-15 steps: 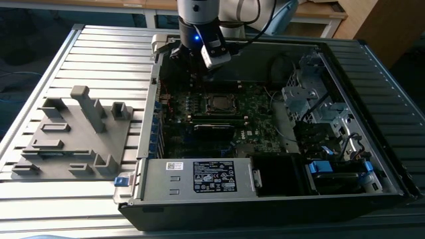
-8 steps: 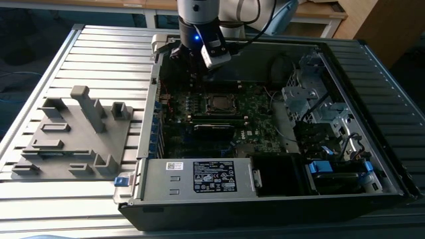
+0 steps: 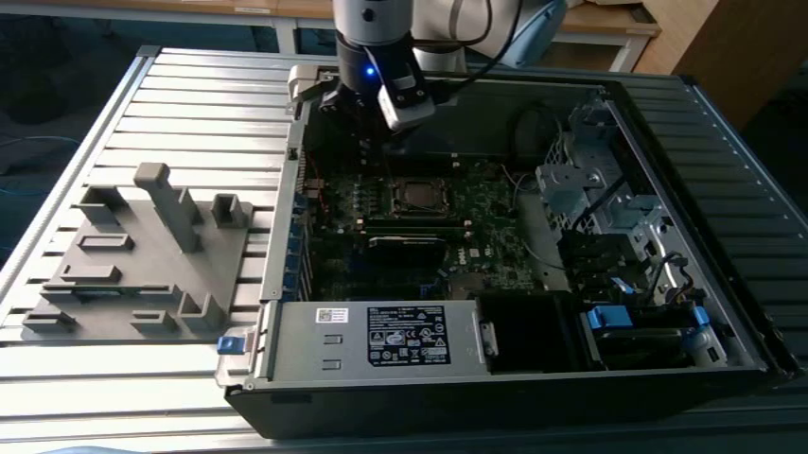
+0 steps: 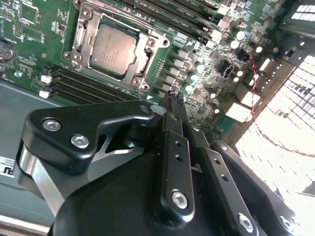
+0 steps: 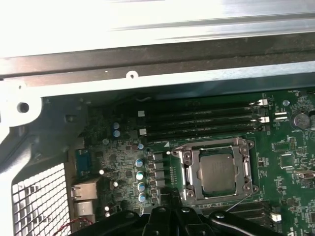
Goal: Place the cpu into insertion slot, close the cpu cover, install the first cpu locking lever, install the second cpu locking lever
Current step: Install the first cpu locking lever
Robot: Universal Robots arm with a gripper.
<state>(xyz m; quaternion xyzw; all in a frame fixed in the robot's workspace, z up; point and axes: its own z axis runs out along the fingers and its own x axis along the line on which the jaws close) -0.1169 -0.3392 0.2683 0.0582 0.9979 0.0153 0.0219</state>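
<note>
Cover down on cpu, pincer nr

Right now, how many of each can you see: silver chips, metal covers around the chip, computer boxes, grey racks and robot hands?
cpu: 1
cpu cover: 1
computer case: 1
grey rack: 1
hand: 1
Total: 5
</note>
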